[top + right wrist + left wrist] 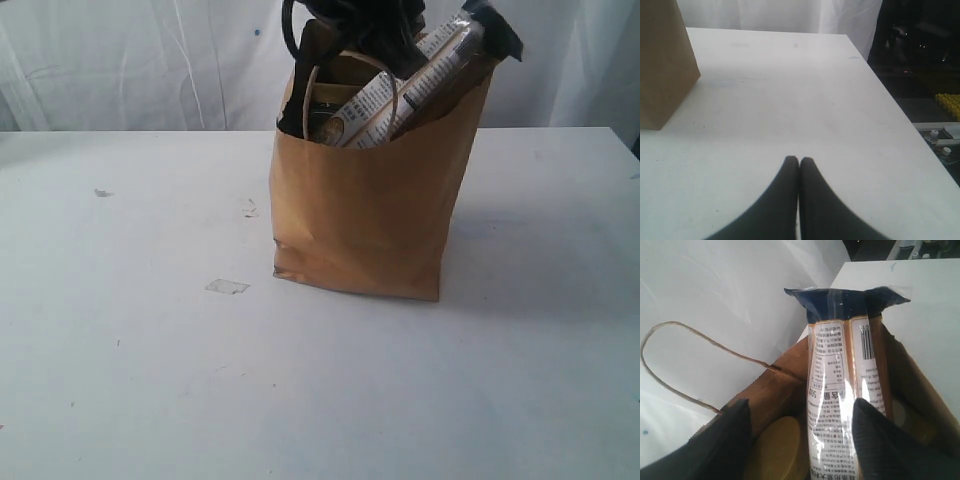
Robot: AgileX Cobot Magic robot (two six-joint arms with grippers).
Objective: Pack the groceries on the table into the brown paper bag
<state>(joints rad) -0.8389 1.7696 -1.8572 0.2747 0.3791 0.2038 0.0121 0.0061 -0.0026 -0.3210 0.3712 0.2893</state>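
Note:
The brown paper bag (pixel 365 215) stands upright mid-table. The long printed packet (pixel 420 75) leans inside it, its dark sealed end poking above the rim. My left gripper (pixel 352 60) hangs over the bag's mouth. In the left wrist view it (pixel 800 410) is open. One finger (pixel 875 440) lies against the packet (pixel 840 365); the other stands apart from it. A yellow lid (pixel 782 450) shows below, inside the bag. My right gripper (pixel 799 162) is shut on nothing, low over bare table (pixel 790 100), with the bag (pixel 662 65) off to one side.
A thin loop handle (pixel 690 340) arches from the bag's rim beside my left gripper. Small paper scraps (pixel 227 287) (pixel 103 192) lie on the table (pixel 150 380) left of the bag. The table's edge (pixel 890 100) runs close to my right gripper, with dark floor beyond.

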